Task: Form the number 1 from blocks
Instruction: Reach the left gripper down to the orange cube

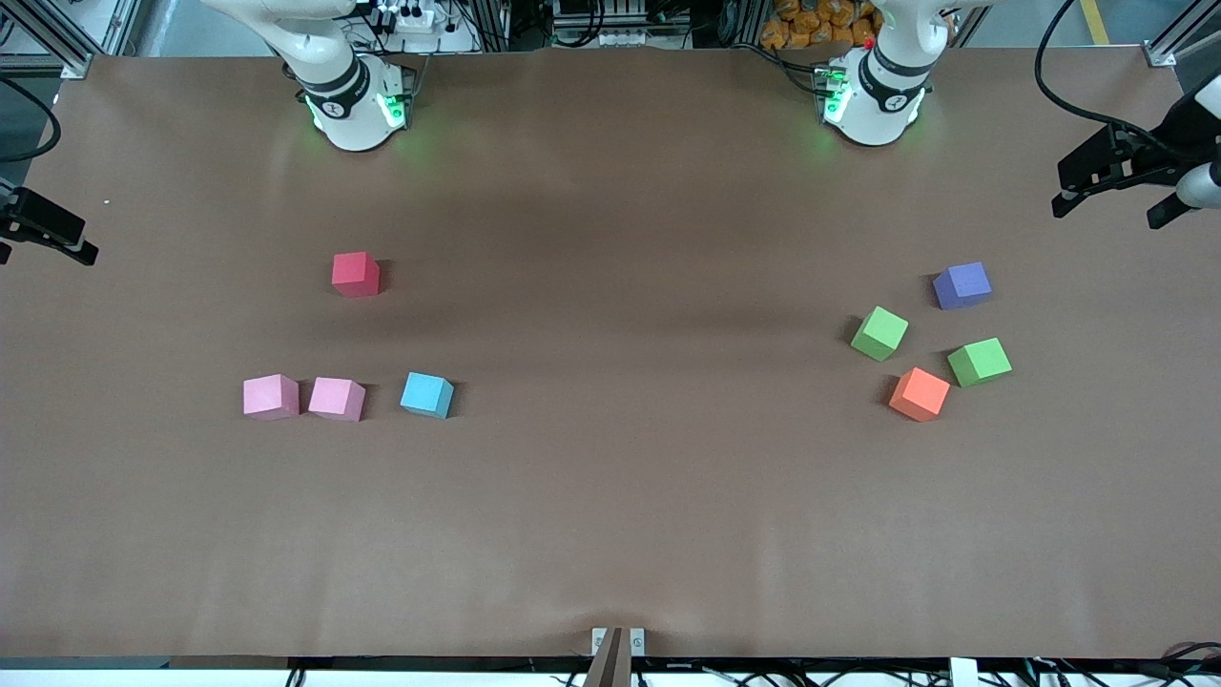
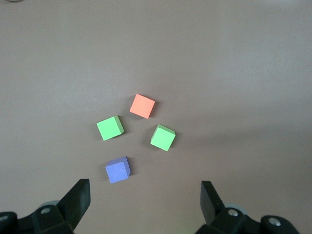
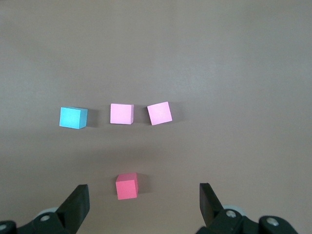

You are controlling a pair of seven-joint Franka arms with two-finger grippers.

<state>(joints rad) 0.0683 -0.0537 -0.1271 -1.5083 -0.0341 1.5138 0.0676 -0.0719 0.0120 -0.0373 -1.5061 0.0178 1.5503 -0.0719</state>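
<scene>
Both end effector bases cropped; fingers (image 2: 78,200) visible.

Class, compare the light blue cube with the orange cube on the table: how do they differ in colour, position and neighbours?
The light blue cube lies toward the right arm's end; the orange cube lies toward the left arm's end. The light blue one sits in a row beside two pink cubes; the orange one sits in a loose cluster with two green cubes. Both are equal-sized matte cubes, untouched.
</scene>
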